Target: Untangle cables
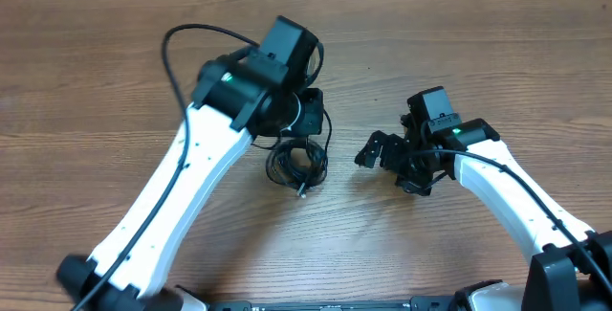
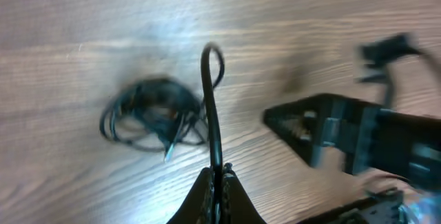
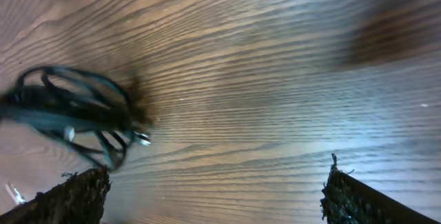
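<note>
**Finding 1.** The left gripper [image 2: 218, 174] is clenched on a thin black strand [image 2: 210, 107] of the cables. In the left wrist view the strand runs straight out from the closed fingertips and ends in a small loop [image 2: 213, 58].

**Finding 2.** The other cables hang as a tangled bundle [image 1: 296, 163] from the left gripper, above the wooden table [image 1: 478, 53]. It hangs just on the near side of the left gripper, about midway across the table. A plug tip [image 2: 169, 151] pokes out of it.

**Finding 3.** The right gripper [image 3: 217, 172] is released, its jaws spread wide and holding nothing. It stands to the right of the bundle, apart from it, with its fingers pointing left toward it.

**Finding 4.** This is the relation you should work from.
- **Direction:** The bundle hangs left of the right gripper at much the same depth over the table. A straight leftward reach would bring the open jaws onto it.
- **Long axis:** The held strand runs roughly near to far, across that line of approach.
- **Nearer arm:** The left gripper is nearer to the bundle, but it is occupied. The right gripper is your free one.

**Reservation.** Both wrist views are blurred, so I cannot confirm where the held strand joins the bundle. It probably enters on the bundle's right side.
</note>
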`<action>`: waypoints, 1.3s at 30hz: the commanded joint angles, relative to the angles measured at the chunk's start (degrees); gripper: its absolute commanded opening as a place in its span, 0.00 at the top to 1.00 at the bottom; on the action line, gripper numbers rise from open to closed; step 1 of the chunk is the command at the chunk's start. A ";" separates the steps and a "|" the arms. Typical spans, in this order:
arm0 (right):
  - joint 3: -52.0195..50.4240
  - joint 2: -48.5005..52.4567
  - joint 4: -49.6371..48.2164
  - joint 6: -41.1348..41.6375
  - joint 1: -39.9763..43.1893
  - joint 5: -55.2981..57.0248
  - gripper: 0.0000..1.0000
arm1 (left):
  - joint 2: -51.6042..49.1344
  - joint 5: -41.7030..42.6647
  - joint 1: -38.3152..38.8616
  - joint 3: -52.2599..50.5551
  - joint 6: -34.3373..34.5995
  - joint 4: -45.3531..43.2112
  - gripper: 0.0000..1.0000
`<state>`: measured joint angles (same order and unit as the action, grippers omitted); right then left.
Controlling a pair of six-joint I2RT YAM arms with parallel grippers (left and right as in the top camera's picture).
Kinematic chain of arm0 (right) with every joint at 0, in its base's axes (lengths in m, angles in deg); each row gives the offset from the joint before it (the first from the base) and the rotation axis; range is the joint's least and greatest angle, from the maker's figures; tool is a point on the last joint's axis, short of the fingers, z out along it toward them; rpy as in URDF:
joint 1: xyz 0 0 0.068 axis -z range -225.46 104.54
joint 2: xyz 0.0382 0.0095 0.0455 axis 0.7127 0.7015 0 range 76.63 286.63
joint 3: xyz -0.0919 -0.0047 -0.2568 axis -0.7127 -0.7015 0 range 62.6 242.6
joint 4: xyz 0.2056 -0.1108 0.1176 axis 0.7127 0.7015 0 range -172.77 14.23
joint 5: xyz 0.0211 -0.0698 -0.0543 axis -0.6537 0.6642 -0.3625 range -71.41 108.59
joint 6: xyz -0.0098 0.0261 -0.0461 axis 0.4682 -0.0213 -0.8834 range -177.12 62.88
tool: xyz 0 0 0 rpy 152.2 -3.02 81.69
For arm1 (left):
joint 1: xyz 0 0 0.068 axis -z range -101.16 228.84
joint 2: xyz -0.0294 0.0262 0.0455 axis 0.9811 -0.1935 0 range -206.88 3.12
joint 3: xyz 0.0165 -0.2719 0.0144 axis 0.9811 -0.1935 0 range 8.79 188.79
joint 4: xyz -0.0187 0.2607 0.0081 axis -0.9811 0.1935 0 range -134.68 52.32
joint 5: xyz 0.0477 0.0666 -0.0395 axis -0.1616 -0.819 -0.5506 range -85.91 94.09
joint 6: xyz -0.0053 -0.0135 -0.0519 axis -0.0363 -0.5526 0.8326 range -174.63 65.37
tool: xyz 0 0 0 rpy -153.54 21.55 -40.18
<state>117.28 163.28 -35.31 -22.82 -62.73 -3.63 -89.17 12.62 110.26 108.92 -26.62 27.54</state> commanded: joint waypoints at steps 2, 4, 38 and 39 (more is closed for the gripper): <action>-0.35 0.11 -1.62 -0.28 -2.84 0.13 0.00 | 6.23 1.51 0.11 1.62 -2.75 -1.97 0.96; -0.35 0.11 -2.38 -0.81 -4.13 0.11 0.00 | 8.04 1.38 0.11 1.62 -2.78 -3.17 0.96; -0.35 0.15 -6.47 -1.05 -7.56 1.03 0.00 | -13.86 -3.52 -4.11 -0.72 0.74 3.96 0.33; -0.35 0.15 -6.47 -1.07 -7.56 1.29 0.00 | -14.67 -2.86 -4.81 -0.72 0.74 3.54 0.32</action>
<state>117.28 163.28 -41.58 -23.71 -70.19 -3.43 -101.89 8.45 107.77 108.66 -27.12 31.72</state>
